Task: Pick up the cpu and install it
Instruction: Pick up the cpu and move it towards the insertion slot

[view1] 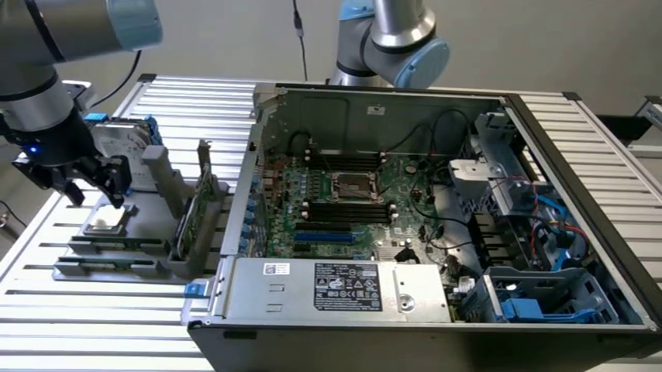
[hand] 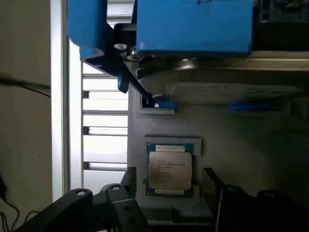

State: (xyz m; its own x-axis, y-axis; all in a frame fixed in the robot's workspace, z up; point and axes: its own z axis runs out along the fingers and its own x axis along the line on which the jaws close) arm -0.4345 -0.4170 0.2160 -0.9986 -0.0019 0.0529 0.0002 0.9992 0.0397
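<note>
Two jaws gape open above cpu (hand: 169,168); I'd centre gripper (view1: 98,195) squarely, lower straight, and pinch opposite edges evenly.

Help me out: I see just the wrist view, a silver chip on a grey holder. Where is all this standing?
Observer: The cpu lies on a grey tray on a slatted table, at the exterior view's left of an open computer case.
Operator: Any spot for it in there?
Observer: A dark metal-framed socket sits mid-motherboard.
Operator: How high is the claw?
Observer: The gripper hangs just over the cpu, jaws open, seemingly not touching.
</note>
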